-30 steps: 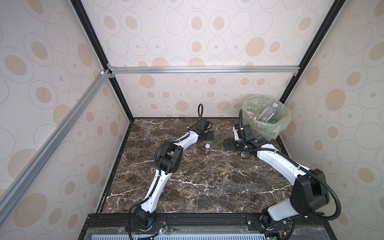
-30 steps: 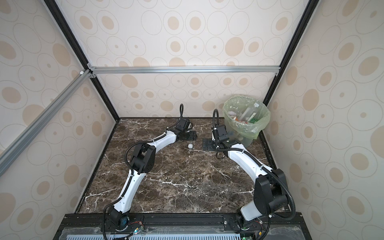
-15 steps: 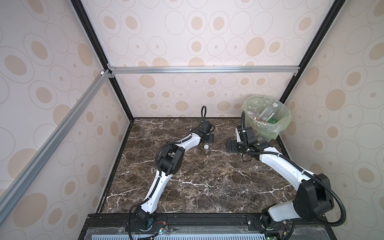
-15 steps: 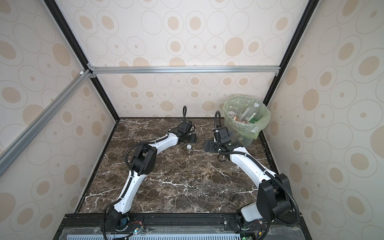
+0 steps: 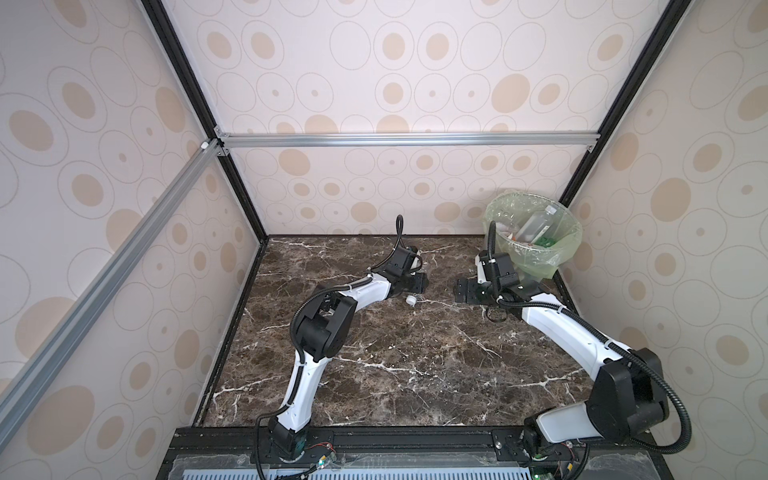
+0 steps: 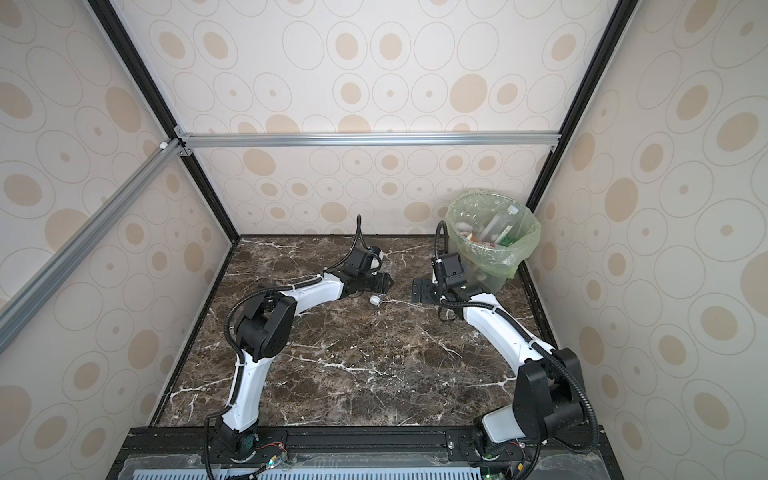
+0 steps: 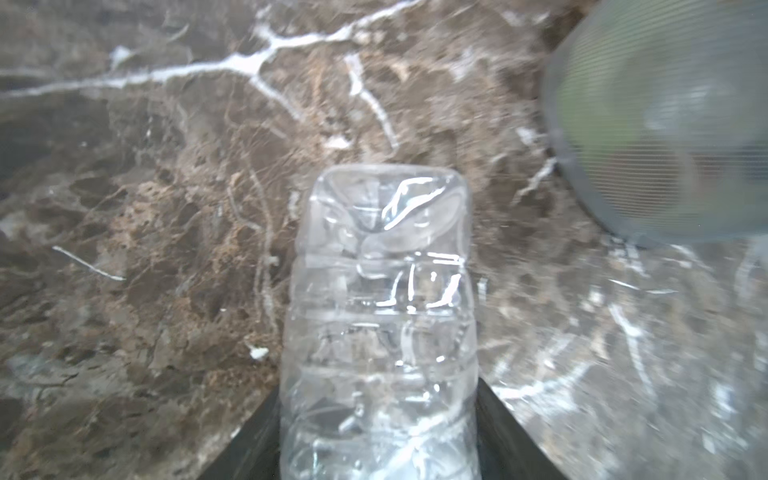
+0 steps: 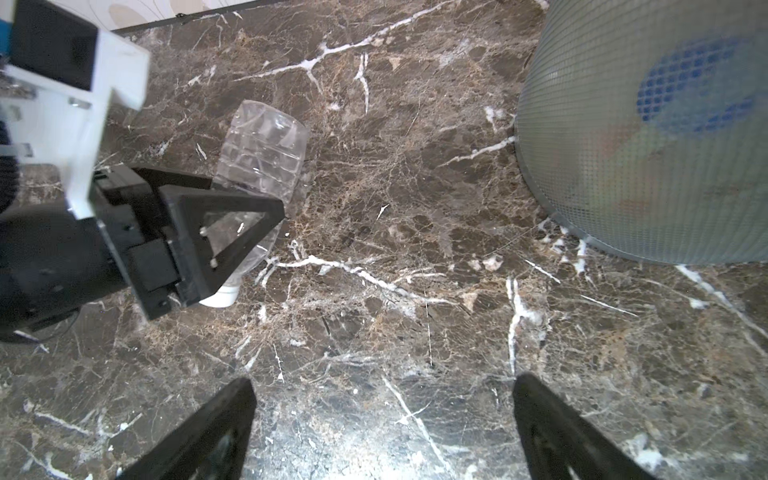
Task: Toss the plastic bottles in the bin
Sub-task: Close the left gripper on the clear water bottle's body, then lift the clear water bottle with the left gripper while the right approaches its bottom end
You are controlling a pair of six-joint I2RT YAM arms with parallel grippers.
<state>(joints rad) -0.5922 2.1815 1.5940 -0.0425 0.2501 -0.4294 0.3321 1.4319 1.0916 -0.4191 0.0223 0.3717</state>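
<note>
Bottle (image 8: 266,145) lies cap toward the front (base toward back wall (image 5: 374,195)), pinched in left gripper (image 5: 417,286); right gripper (image 8: 382,380) splayed, empty.

left tool (image 5: 417,286) at white-capped bottle (image 5: 410,300); more bottles (image 5: 535,223) in bin (image 5: 540,262).

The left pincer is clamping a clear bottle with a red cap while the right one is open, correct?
No: the cap is white, as the right wrist view shows. The left pincer does clamp the clear bottle, and the right pincer is open.
</note>
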